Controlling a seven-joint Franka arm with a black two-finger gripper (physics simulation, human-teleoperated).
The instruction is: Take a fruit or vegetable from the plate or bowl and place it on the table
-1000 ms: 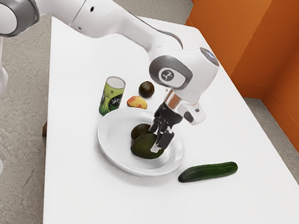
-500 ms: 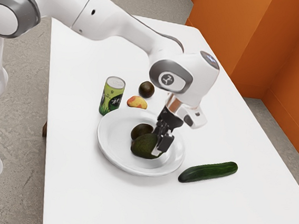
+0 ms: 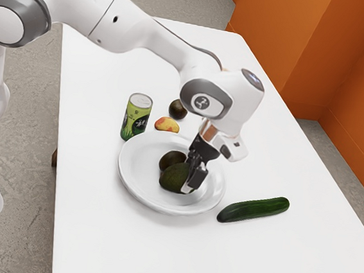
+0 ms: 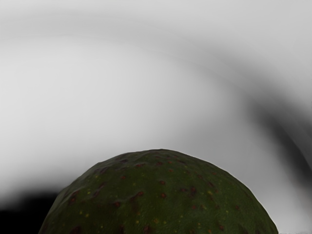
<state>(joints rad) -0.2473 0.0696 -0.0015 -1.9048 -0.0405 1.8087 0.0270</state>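
At the exterior view's left, the arm reaches over the table. The can stands upright toward the table's edge on that side, just beside the plate. The plate lies between the table's two long edges. The mango, yellow and red, is just beyond the plate's far rim, and the far avocado sits behind it, nearer the table's far edge.

On the plate, the small avocado is just behind the large avocado, the fruit at the gripper. The gripper points down over the plate, at the large avocado's end toward the exterior view's right; whether its fingers are spread or grasping the fruit, I cannot tell. The wrist view shows that avocado's dark green skin, speckled red and yellow.

Last comes the cucumber, lying on the table beyond the plate's rim, toward the long edge at the exterior view's right.
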